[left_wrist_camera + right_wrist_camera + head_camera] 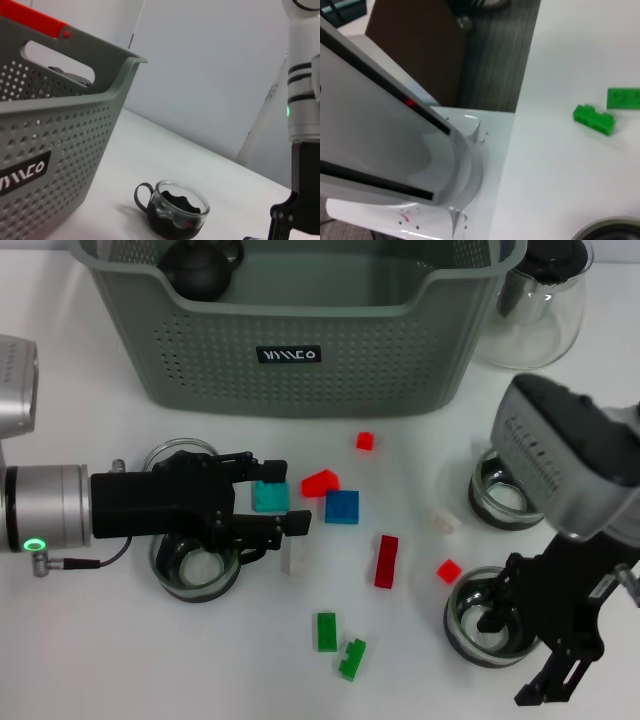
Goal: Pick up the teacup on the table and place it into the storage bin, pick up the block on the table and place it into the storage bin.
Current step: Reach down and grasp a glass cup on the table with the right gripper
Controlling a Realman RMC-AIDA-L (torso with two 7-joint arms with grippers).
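The grey-green storage bin (290, 360) stands at the back; its perforated wall (55, 165) also fills one side of the left wrist view. My left gripper (292, 497) is open, and a teal block (270, 497) lies between its fingers. It partly covers one glass teacup (178, 453), and a second teacup (195, 568) sits just in front of it. My right gripper (510, 658) is open at a third teacup (482, 625), with one finger over the cup and the other outside its near rim. A fourth teacup (503, 498) (175, 210) stands farther back.
Loose blocks lie mid-table: red (320, 482), blue (342, 507), white (297, 557), long red (386, 561), small red (449, 570), two green (327, 631) (593, 119). A clear glass teapot (535, 305) stands right of the bin. A dark pot (200, 265) sits inside the bin.
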